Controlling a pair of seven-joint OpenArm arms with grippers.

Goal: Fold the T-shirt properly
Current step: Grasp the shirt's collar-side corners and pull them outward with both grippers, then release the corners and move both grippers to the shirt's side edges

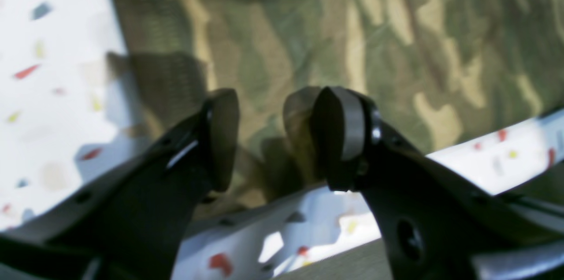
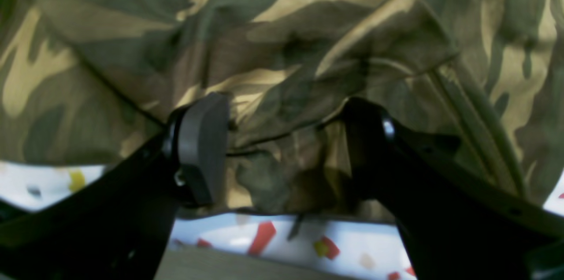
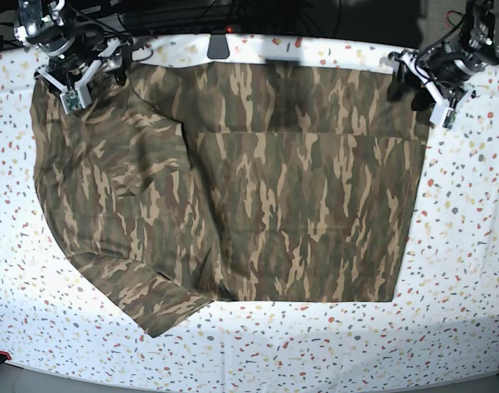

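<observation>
Across the bench (image 3: 470, 270), w/ its white speckled cloth (image 3: 233, 352), the T-shirt (image 3: 258, 205) lies spread out, camo print in olive, brown & tan. Its far side is folded over the body; a straight fold edge runs across the middle in base view. One sleeve sticks out toward the near-left corner of that view.

Left pincer (image 1: 273, 139) sits at the far-right corner of the shirt in base view (image 3: 433, 86). Jaws apart w/ a clear gap; wrist view shows camo fabric between & behind the pads, at the shirt's edge where it meets the speckled cloth. Can't tell if the pads touch cloth; nothing looks gripped.

Right pincer (image 2: 286, 147) is at the far-left corner in base view (image 3: 74, 78), over a bunched, wrinkled bit of shirt. Jaws wide apart, a fold of fabric lying between them, loose and not pinched. Only one grey pad (image 2: 200, 147) shows plainly; the other finger is dark & partly hidden by fabric.

Both arms are well apart, at opposite far corners of the shirt.
</observation>
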